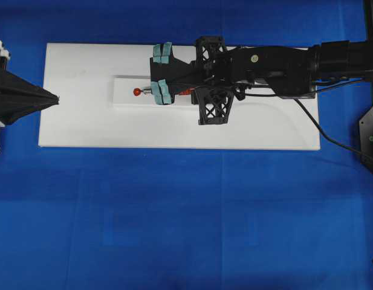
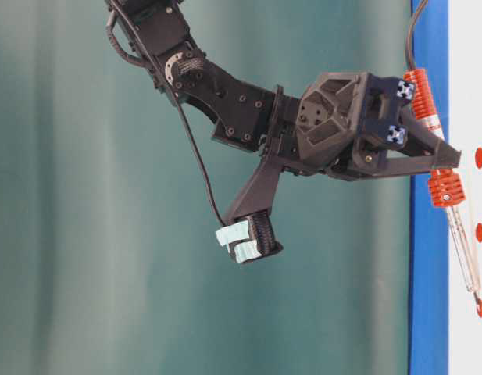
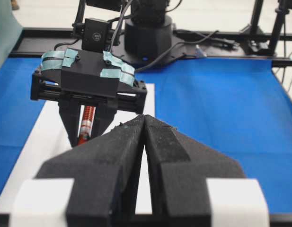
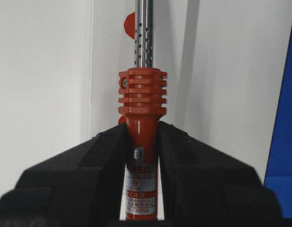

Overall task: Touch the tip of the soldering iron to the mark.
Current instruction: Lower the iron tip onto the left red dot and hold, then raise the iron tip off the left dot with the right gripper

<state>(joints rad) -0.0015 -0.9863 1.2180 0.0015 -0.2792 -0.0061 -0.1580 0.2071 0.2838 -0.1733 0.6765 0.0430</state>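
My right arm reaches in from the right edge over the white board (image 1: 83,121), which lies on the blue cloth (image 1: 186,217). My right gripper (image 1: 155,92) hangs over the board's middle, above a shallow raised strip (image 1: 126,99) on it. Under its taped wrist camera shows a bit of the soldering iron (image 1: 185,92), and just past it, on the strip, a red mark (image 1: 137,92). My left gripper (image 1: 57,98), jaws together, points at the board's left edge. A black cord (image 1: 322,133) trails off the board's right end.
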